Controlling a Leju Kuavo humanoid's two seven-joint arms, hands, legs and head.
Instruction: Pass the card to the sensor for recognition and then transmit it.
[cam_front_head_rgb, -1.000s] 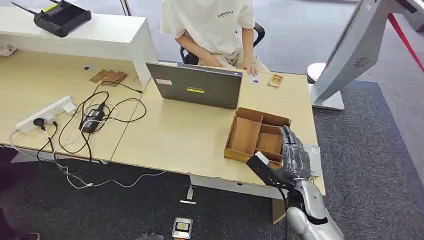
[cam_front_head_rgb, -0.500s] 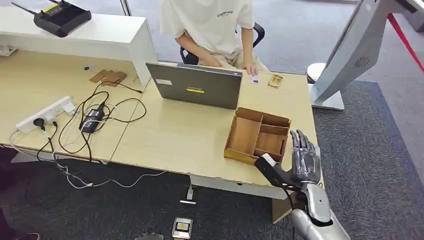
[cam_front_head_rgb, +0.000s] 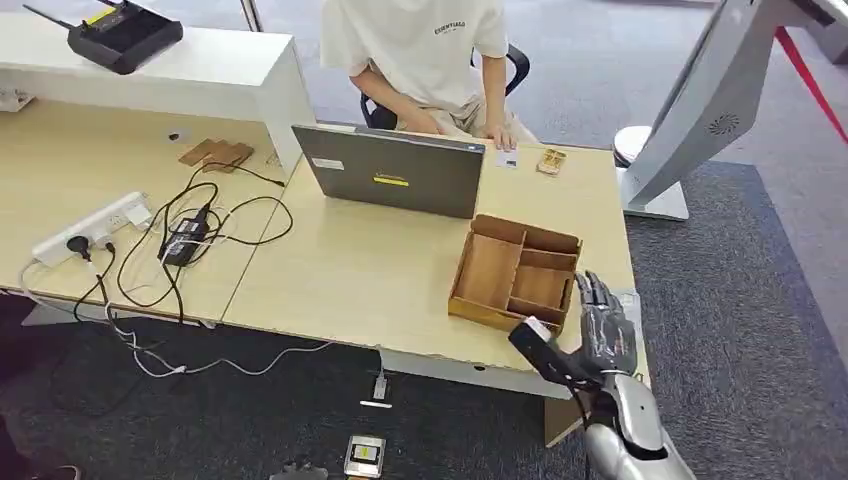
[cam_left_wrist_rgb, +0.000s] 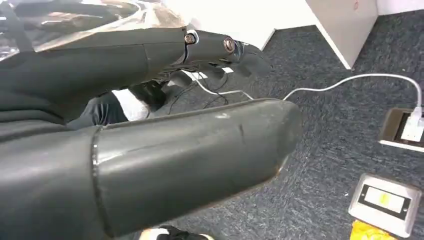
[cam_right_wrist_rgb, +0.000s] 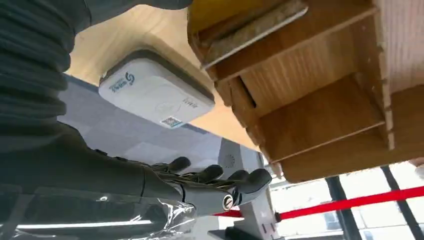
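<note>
A small white card (cam_front_head_rgb: 507, 157) lies at the desk's far edge, just below the hand (cam_front_head_rgb: 500, 135) of a seated person. The white card sensor (cam_front_head_rgb: 632, 305) sits at the desk's front right corner, partly behind my right hand (cam_front_head_rgb: 603, 328); the right wrist view shows the sensor (cam_right_wrist_rgb: 157, 95) beside the wooden tray (cam_right_wrist_rgb: 310, 115). My right hand hovers there with fingers spread and nothing in it, next to the tray's (cam_front_head_rgb: 490, 270) front right corner. In the left wrist view my left hand (cam_left_wrist_rgb: 200, 100) hangs over the carpet, fingers straight, holding nothing.
A grey laptop (cam_front_head_rgb: 390, 175) stands open behind the tray. A power strip (cam_front_head_rgb: 90, 228) and black cables (cam_front_head_rgb: 190, 240) cover the desk's left part. A small wooden piece (cam_front_head_rgb: 550, 160) lies near the card. A white stand (cam_front_head_rgb: 700, 100) rises at the right. A floor socket (cam_left_wrist_rgb: 387, 202) lies below.
My right hand has drawn back off the tray's front right compartment toward the desk's front corner, and its fingers have stayed spread. The card and the person have stayed put.
</note>
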